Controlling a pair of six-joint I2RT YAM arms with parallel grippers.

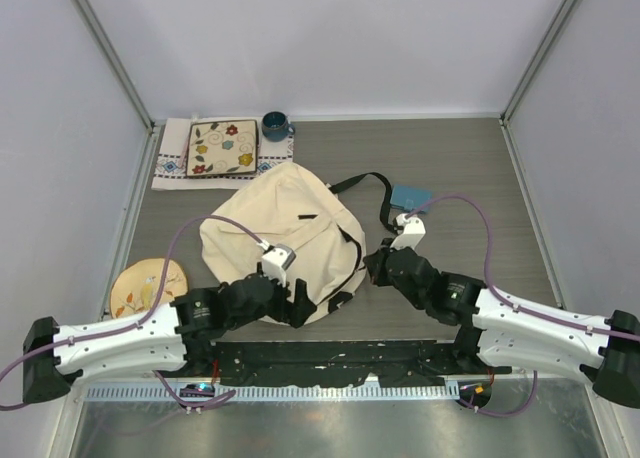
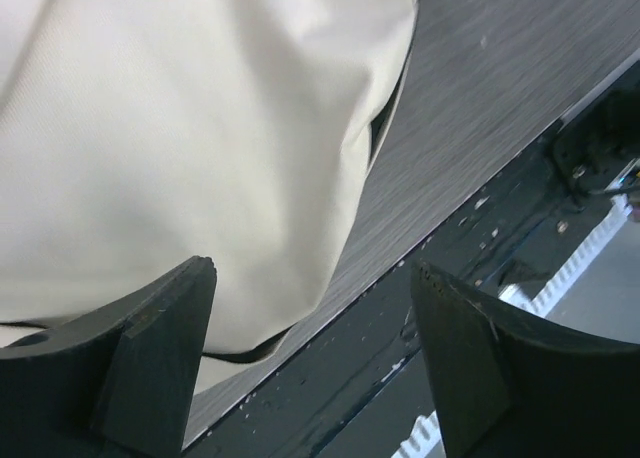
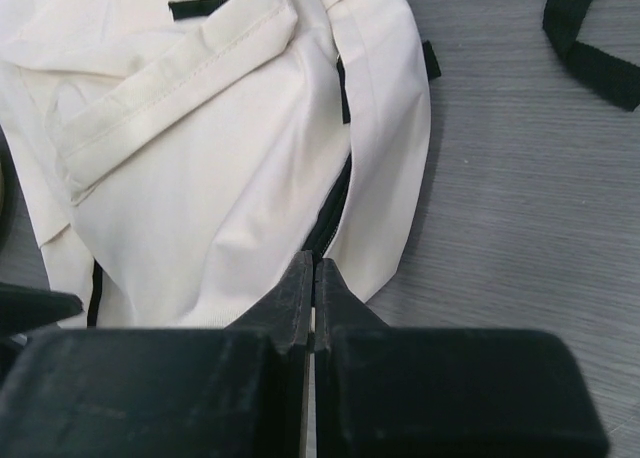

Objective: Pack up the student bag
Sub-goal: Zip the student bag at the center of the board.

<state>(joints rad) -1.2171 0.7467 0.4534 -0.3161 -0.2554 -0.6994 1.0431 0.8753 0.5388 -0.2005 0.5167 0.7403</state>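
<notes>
Slumping on the worktop [image 1: 460, 158], the student bag [image 1: 285, 228] looks soft, light and floppy. I'd judge it sags wherever lifted, so a strap [image 3: 585, 53] or the zipper seam [image 3: 337, 203] is the surest hold. The left claw [image 2: 310, 278] gapes wide and empty at its near edge; the right claw [image 3: 313, 273] is pinched shut on the bag's zipper edge.

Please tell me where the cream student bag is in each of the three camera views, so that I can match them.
Top external: the student bag lies in the middle of the picture, on the table.
Left wrist: the bag fills the upper left.
Right wrist: the bag covers the upper left and the middle.
Shared landmark: the grey wood-grain table beside the bag's edge.
</notes>
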